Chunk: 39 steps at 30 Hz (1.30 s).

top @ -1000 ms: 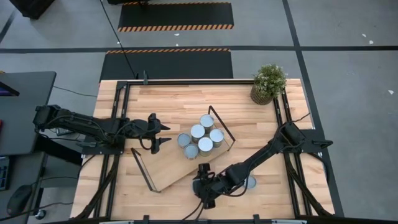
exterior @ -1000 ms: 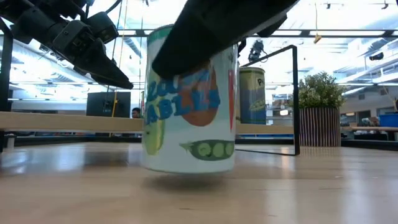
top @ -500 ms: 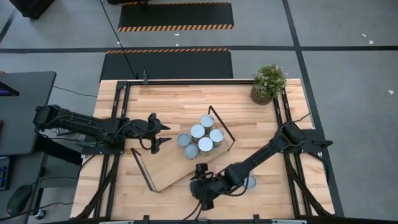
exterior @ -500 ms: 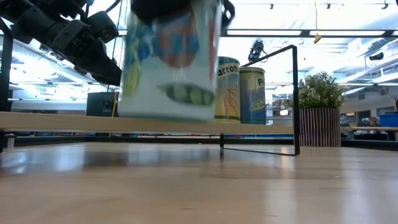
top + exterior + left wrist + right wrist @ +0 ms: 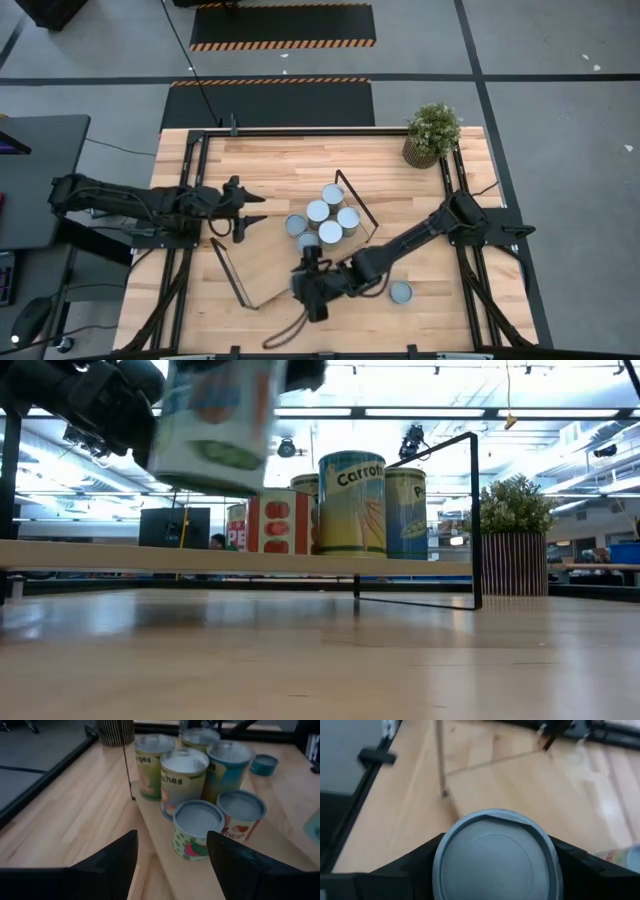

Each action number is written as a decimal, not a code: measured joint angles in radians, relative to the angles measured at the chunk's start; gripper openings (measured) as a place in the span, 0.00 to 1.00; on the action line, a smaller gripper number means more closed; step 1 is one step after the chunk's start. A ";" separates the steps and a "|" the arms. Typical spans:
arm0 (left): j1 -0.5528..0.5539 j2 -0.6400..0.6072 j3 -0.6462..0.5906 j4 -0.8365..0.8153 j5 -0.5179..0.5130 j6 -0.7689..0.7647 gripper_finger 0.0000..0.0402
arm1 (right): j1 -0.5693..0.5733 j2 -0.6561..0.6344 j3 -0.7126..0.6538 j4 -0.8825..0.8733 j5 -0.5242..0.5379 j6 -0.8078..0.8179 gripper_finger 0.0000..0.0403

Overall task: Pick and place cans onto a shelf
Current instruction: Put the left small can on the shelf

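Looking down from above: right gripper (image 5: pixel 308 285) carries a can over the near edge of the shelf (image 5: pixel 262 262); six cans (image 5: pixel 322 221) cluster at its far end, one more (image 5: pixel 400 292) sits on the table. Left gripper (image 5: pixel 240 212) hovers beside the shelf.

Low view: held can (image 5: pixel 215 422) tilted, blurred, probably well above the board.

Left wrist: fingers (image 5: pixel 112 862) spread wide, empty.

Right wrist: fingers clamp the can's sides (image 5: pixel 495 855).

Risk: a tilted release could topple it.

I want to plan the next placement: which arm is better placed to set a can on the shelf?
The right: its hand already holds a vegetable can above the shelf. The left hand hovers open, holding nothing.
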 joint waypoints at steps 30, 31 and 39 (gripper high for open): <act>-0.011 -0.029 0.000 -0.031 -0.006 -0.009 0.60 | -0.179 0.005 -0.092 0.165 -0.111 -0.242 0.75; -0.011 -0.029 0.000 -0.031 -0.006 -0.009 0.60 | -0.181 0.005 -0.102 0.181 -0.113 -0.242 0.75; -0.011 -0.029 0.000 -0.031 -0.006 -0.015 0.60 | -0.181 0.005 -0.122 0.201 -0.145 -0.242 0.75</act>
